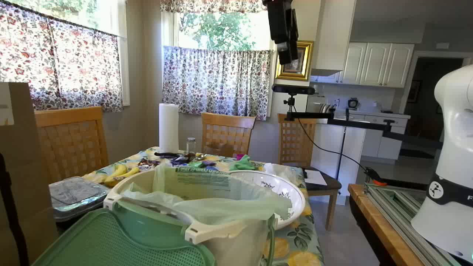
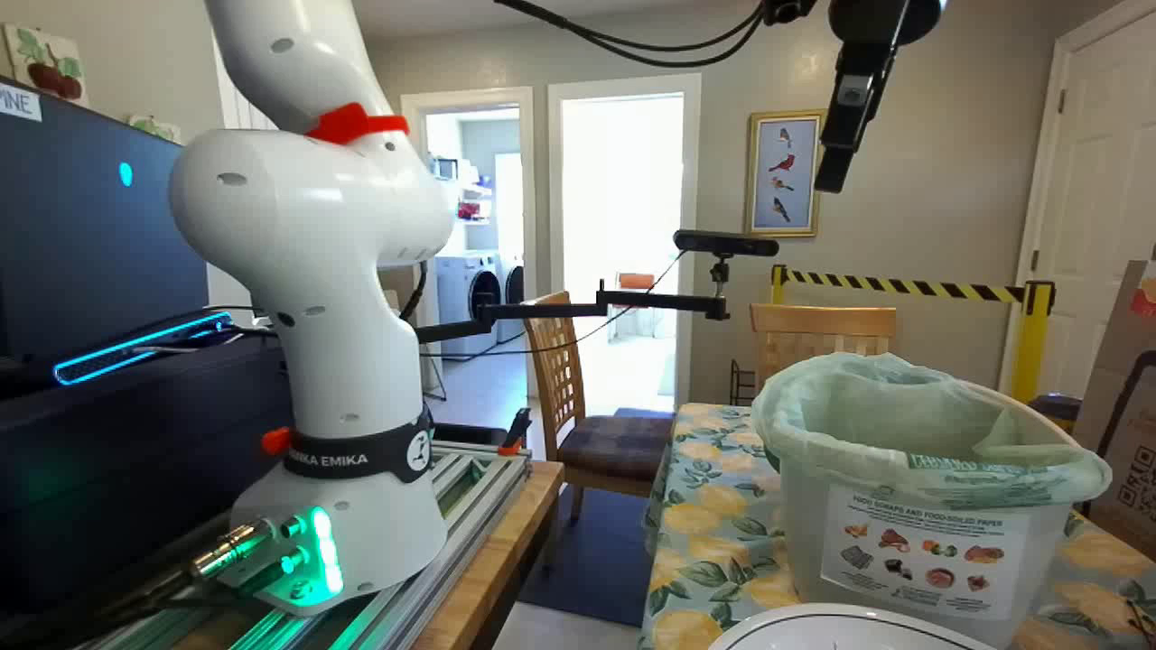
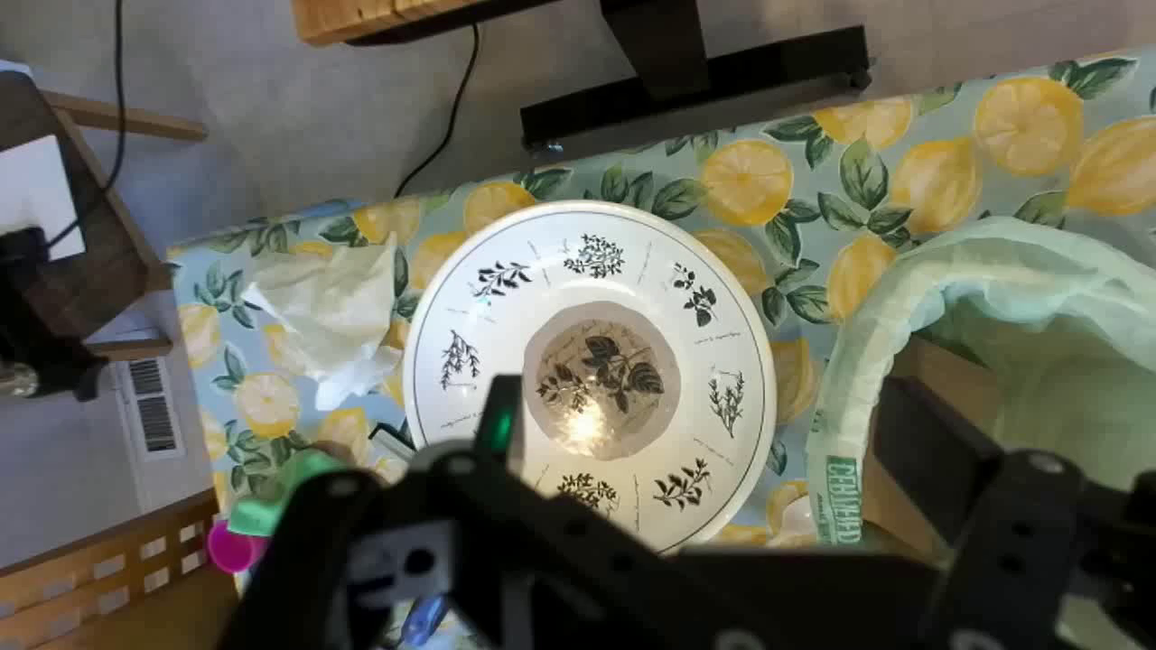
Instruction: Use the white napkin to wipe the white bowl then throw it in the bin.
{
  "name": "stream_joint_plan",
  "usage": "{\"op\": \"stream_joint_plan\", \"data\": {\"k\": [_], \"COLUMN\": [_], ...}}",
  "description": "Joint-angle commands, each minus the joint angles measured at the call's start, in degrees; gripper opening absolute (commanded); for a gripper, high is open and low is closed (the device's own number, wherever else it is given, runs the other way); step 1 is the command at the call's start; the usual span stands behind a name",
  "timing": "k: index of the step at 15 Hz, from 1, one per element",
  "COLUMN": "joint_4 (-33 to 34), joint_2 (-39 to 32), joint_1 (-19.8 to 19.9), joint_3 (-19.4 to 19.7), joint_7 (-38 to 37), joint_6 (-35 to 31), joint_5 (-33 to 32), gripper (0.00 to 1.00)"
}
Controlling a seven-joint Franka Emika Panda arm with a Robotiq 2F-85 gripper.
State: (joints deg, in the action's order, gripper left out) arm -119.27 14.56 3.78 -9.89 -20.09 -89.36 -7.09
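Gripper (image 3: 706,402) hangs spread wide above table (image 3: 632,176); in wrist view, white napkin (image 3: 327,311) lies crumpled just left of white bowl (image 3: 591,375), bag-lined bin (image 3: 847,397) just right.

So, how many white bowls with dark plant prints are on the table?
1: a round white bowl, between the crumpled white napkin and the pale-green bag-lined bin in the wrist view. The black gripper may hide others.

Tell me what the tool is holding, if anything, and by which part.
Nothing: the tool is open, and the white napkin lies on the tablecloth.
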Motion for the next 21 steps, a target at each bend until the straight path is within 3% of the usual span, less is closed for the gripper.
{"op": "stream_joint_plan", "data": {"k": [1,5,6,10,12,14,18,21], "joint_4": [0.1,0.1,-0.4,-4.2,-7.4,-10.9,-18.3,-23.7], "joint_2": [-0.1,-0.1,-0.2,0.4,1.6,3.0,5.9,8.0], "joint_1": [-1.9,-1.9,-1.1,0.0,0.0,-0.2,0.0,0.1], "joint_3": [1.7,1.7,0.6,1.9,3.1,4.8,8.4,10.9], "joint_7": [-0.3,-0.3,-5.1,-11.5,-14.2,-15.1,-12.1,-8.0], "joint_6": [0.2,0.2,-0.1,-5.0,-11.4,-19.8,-36.6,-45.3], "joint_5": [-0.3,-0.3,-5.5,-17.3,-20.2,-19.5,-12.1,-4.7], "gripper": [1.00,1.00,1.00,1.00,1.00,1.00,1.00,1.00]}}
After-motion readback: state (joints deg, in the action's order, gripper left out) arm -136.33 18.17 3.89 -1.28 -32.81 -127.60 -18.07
